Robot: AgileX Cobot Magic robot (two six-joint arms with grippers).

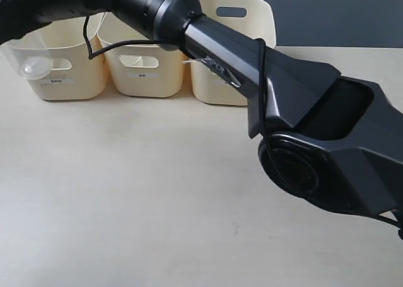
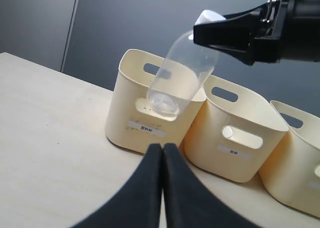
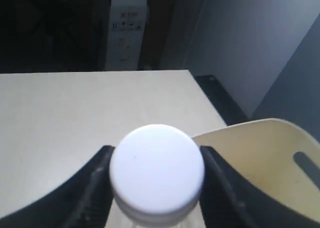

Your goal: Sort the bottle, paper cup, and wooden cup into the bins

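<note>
The clear bottle (image 2: pixel 182 75) hangs tilted, base down, over the leftmost of three cream bins (image 2: pixel 131 119). My right gripper (image 2: pixel 220 30) is shut on its white cap (image 3: pixel 156 170), with a finger (image 3: pixel 97 180) on each side. In the exterior view the bottle (image 1: pixel 30 65) shows against the left bin (image 1: pixel 72 89). My left gripper (image 2: pixel 162 148) is shut and holds nothing, low over the table in front of the bins. Neither the paper cup nor the wooden cup is clearly in view.
The middle bin (image 2: pixel 240 153) and right bin (image 2: pixel 295 178) stand in a row beside the left one. A white shape (image 2: pixel 227 132) shows through the middle bin's cutout. My right arm (image 1: pixel 296 111) stretches across the table in front of the right bin (image 1: pixel 214 92).
</note>
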